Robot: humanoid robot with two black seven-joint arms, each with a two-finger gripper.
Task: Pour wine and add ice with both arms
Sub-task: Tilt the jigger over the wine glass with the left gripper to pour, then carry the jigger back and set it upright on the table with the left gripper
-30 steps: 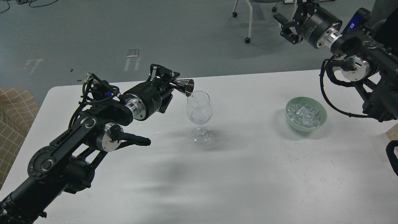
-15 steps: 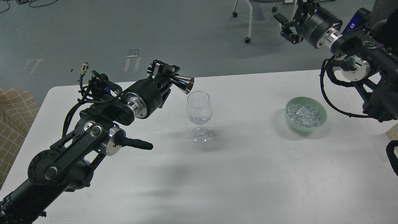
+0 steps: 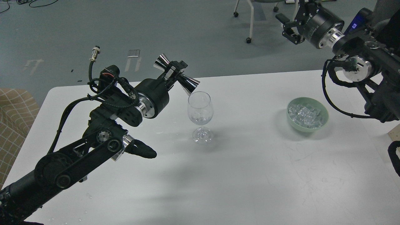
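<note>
Right, white table (image 3: pixel 250 175) w/ a clear wine glass (image 3: pixel 200 116) standing upright near the far edge, roughly mid-width. A little clear liquid, the wine (image 3: pixel 200 119), sits low in its bowl; hard to tell apart from glints. Toward the right edge, well apart from the glass, a pale green bowl (image 3: pixel 323 120) holds the ice (image 3: pixel 304 114), a heap of small glassy cubes. Nothing stands between glass and bowl.

Left arm (image 3: pixel 93 140) comes in across the near-left corner. Left gripper (image 3: pixel 175 72) is clamped on the waist of a shiny steel double-cone jigger (image 3: pixel 178 75), tilted, its lower mouth just above and beside the glass rim on the left, upper cone pointing up-left. No stream visible from it. Arm's shadow lies on the table in front of the glass.

Right arm (image 3: pixel 359 59) hangs over the far-right corner. Right gripper (image 3: pixel 289 26) is beyond the far edge, over the floor, small and dark; fingers look parted w/ nothing between them.

Off-table: grey floor, white chair legs on castors (image 3: pixel 250 22) at the back, checked tan cushion (image 3: pixel 15 118) past the left edge.

Vs 1 s ago: the thin stream into the glass is gone, the jigger has rolled so its far cone shows, wrist raised a bit. Glass, bowl, right arm unchanged.
</note>
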